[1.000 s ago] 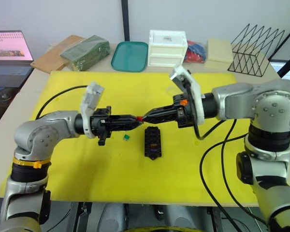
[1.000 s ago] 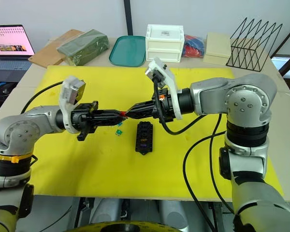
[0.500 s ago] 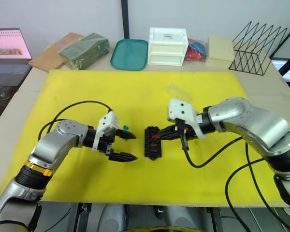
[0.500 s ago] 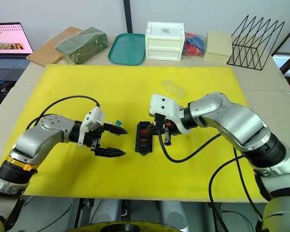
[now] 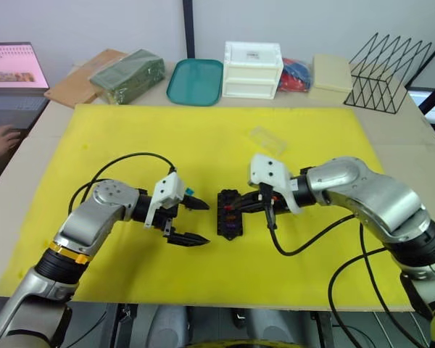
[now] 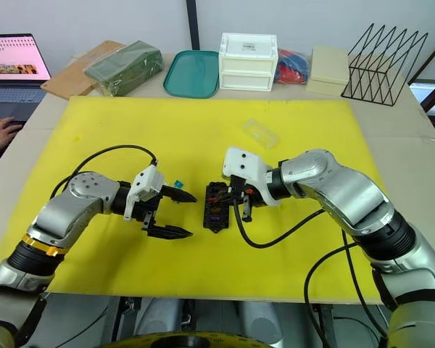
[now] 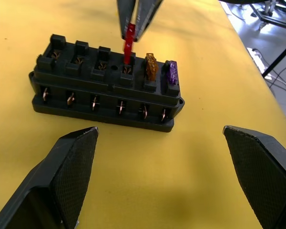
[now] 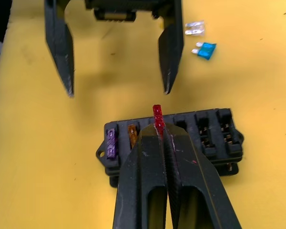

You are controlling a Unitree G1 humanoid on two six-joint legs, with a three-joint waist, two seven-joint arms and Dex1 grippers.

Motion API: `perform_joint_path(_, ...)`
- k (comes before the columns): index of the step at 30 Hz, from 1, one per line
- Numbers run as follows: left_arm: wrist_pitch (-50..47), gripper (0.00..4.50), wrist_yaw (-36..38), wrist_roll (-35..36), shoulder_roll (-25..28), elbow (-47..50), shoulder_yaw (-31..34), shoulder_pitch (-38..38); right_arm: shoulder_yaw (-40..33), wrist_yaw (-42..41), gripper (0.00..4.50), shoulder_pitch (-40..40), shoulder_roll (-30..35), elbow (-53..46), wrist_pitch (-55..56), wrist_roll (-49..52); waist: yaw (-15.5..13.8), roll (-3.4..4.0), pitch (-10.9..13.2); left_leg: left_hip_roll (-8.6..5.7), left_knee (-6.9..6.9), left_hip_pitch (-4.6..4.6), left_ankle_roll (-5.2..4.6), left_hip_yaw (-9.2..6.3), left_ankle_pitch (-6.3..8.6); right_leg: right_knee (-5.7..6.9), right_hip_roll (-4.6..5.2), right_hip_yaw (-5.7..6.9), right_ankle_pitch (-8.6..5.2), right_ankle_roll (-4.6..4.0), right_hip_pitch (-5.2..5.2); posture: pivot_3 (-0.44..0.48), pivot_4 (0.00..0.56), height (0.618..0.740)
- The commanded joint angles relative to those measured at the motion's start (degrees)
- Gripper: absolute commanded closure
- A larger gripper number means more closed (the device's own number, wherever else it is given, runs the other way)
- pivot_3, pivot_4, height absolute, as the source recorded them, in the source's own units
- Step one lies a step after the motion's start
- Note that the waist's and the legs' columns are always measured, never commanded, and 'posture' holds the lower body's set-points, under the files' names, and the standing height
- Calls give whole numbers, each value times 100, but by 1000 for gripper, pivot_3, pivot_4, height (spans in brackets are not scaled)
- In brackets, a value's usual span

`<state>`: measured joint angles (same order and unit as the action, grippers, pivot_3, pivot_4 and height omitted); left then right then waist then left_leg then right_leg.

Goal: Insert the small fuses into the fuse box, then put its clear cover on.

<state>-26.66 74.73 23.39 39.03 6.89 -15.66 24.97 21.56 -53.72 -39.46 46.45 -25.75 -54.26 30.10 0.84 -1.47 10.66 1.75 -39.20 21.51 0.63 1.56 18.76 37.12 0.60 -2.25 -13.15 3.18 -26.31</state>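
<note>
Claw on the right pinching small red plastic fuse over black slotted plastic fuse box, holding orange and purple fuses. Left claw spread wide.

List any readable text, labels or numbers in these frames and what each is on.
No text can be read.
White drawer box: a label on its top, print too small to read.
Laptop screen: coloured content, too blurred to read.
Fuse box, red fuse in the right gripper, seated purple fuse and orange fuse: no readable markings or ratings.
</note>
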Motion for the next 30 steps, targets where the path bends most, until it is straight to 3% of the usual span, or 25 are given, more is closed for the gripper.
perform_joint_path(1,80,9,23,-36,-38,97,1,27,-217,37,4500,5,-63,-227,-12,11,2,0,0,0,0,0,0,0,0,0,0,0,0,0,0,0,150,740)
perform_joint_path(30,23,9,-48,-49,-102,201,4,48,-68,42,4500,472,-26,-154,259,-364,4,-1,-2,-1,-4,-6,0,0,0,7,0,0,1,0,5,0,150,740)
